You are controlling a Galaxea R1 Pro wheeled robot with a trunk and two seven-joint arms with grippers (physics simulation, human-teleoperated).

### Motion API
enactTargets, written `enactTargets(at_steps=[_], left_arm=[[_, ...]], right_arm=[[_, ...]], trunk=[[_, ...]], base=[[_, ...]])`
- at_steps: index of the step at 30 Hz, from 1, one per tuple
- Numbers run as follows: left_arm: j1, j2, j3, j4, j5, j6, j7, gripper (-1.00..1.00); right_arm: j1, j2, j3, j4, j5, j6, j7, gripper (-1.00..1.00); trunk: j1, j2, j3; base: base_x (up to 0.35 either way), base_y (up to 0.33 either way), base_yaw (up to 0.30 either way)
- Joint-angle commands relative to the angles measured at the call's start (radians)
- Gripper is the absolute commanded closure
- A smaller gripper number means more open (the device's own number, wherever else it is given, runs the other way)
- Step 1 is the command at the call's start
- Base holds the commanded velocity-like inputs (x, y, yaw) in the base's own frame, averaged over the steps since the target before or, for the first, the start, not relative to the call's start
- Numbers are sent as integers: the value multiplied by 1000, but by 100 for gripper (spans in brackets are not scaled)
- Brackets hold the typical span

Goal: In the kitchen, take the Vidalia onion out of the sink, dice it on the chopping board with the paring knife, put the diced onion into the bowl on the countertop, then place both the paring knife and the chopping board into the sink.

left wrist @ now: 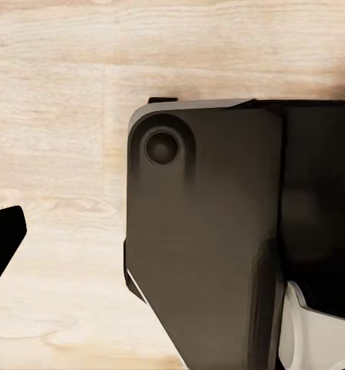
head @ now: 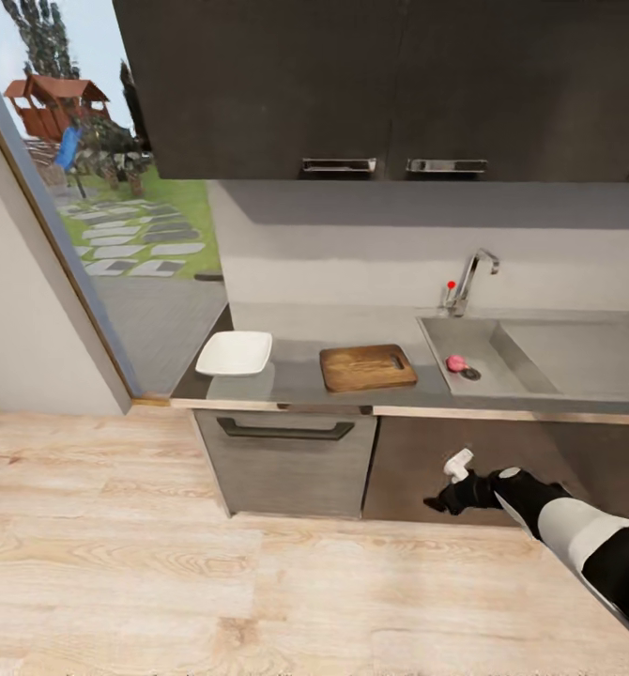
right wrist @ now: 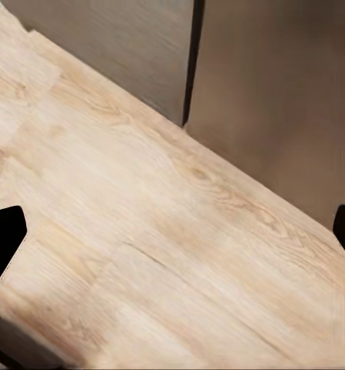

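**Left wrist camera: dark housing over wood floor**

A large dark rounded-corner robot housing (left wrist: 211, 239) with a round recessed socket (left wrist: 162, 146) stands over the pale wood-plank floor (left wrist: 64, 116). A white curved part (left wrist: 315, 335) sits against the housing's edge. One black fingertip (left wrist: 2, 239) of the left gripper pokes in, over the floor.

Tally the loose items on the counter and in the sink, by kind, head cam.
Bowl: 1
Board: 1
Onion, in the sink: 1
Total: 3
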Motion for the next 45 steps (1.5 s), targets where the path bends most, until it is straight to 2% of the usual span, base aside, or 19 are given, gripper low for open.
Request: enactTargets(at_steps=[1,3,5,10,12,17,23,27,28,29,32,34,39,40,43,45], left_arm=[[0,1,-8,-1,8,-2,9,-100],[0,1,-8,-1,8,-2,9,-100],[0,1,-8,-1,8,-2,9,-100],[0,1,-8,-1,8,-2,8,-100],[0,1,-8,-1,8,-2,8,-100],[0,1,-8,-2,8,-2,9,-100],[0,1,-8,-3,8,-2,9,-100],[0,1,-8,-3,8,-2,9,-100],[0,1,-8,-3,8,-2,9,-100],[0,1,-8,-3,8,-2,9,-100],[0,1,-8,-3,8,-2,9,-100],[0,1,-8,-3,8,-2,9,-100],[0,1,-8,-3,8,-2,9,-100],[0,1,-8,-3,8,-2,9,-100],[0,2,-7,-4,8,-2,9,-100],[0,2,-7,-5,8,-2,9,-100]], right_arm=[[15,5,5,-1,-16,-9,-8,-100],[65,26,5,-1,-32,-43,-53,-100],[126,55,5,-1,-47,-72,-132,-100],[198,114,4,-1,-75,-91,-271,-100],[211,130,4,-1,-87,-93,-306,-100],[256,172,5,-1,-120,-108,-343,-100],[316,182,4,-1,-129,-148,-367,-100],[389,177,2,0,-130,-232,-415,-100],[459,171,2,1,-145,-296,-474,-100],[500,168,2,2,-176,-320,-501,-100],[579,166,2,4,-246,-370,-525,-100],[665,156,2,5,-295,-421,-533,-100],[821,151,3,5,-320,-504,-538,-100],[890,154,3,5,-324,-537,-537,-100],[954,168,3,5,-325,-549,-537,-100],[975,175,3,4,-327,-552,-538,-100]], trunk=[[0,-2,-2],[0,-2,-2],[0,-2,-2],[0,-2,-2],[0,-2,-2],[0,-2,-2],[0,-2,-2],[0,-2,-2],[0,-2,-2],[0,-2,-2],[0,-2,-2],[0,-2,-2],[0,-2,-2],[0,-2,-2],[0,-2,-2],[0,-2,-2]], base=[[-78,0,0],[-45,0,0],[-21,0,0],[-7,0,0],[-2,0,0],[0,0,0],[0,0,0],[0,0,0],[0,0,0],[0,0,0],[0,0,0],[0,0,0],[0,0,0],[0,0,0],[0,0,0],[0,0,0]])
